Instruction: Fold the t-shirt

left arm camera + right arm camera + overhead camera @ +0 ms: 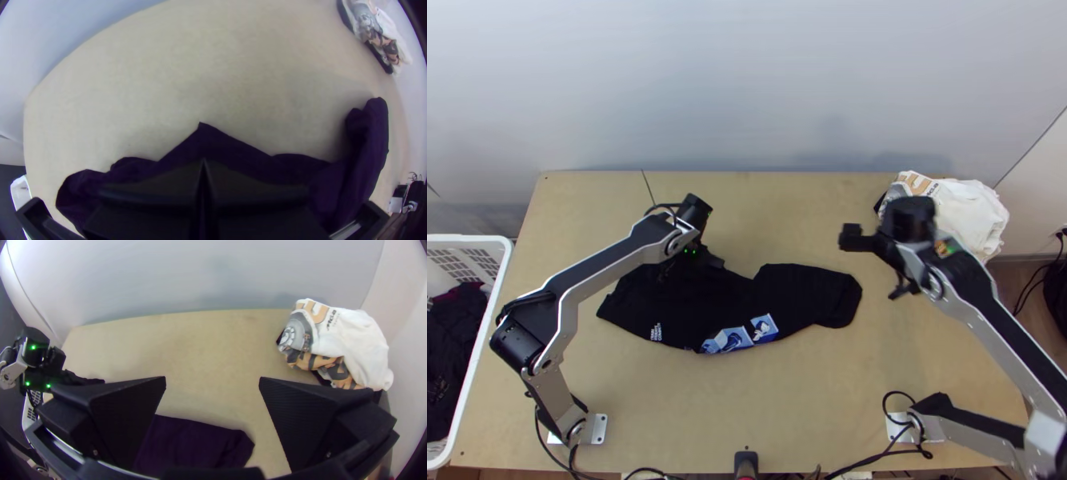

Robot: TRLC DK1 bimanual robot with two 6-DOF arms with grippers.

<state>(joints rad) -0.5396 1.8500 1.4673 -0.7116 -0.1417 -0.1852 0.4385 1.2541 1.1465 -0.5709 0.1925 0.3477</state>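
Where 1 wooden table (pixel 747 416) carries 2 arms, 1 black t-shirt (pixel 699 304) lies uneven across the middle

From my station I count 1 left arm (pixel 607 268) and 1 right arm (pixel 987 316), then 1 white basket (pixel 503 276) beside the table's left edge, with dark clothes (pixel 455 344) inside. The t-shirt makes a long, irregular shape, wider at the left, with 1 rounded lobe at its right end; its edges are wavy, and I can't count its layers. Bunched at the far right corner is 1 heap of white printed cloth (pixel 971 212). Of my 2 grippers, the left gripper (pixel 695 260) is clenched at the shirt's far side; whether cloth is caught in it, I cannot tell. My right gripper (pixel 877 264) is released, its 2 fingers wide apart. Smallest, along the shirt's near edge: 1 band of blue-and-white print (pixel 733 339) and 1 block of white lettering (pixel 657 331).
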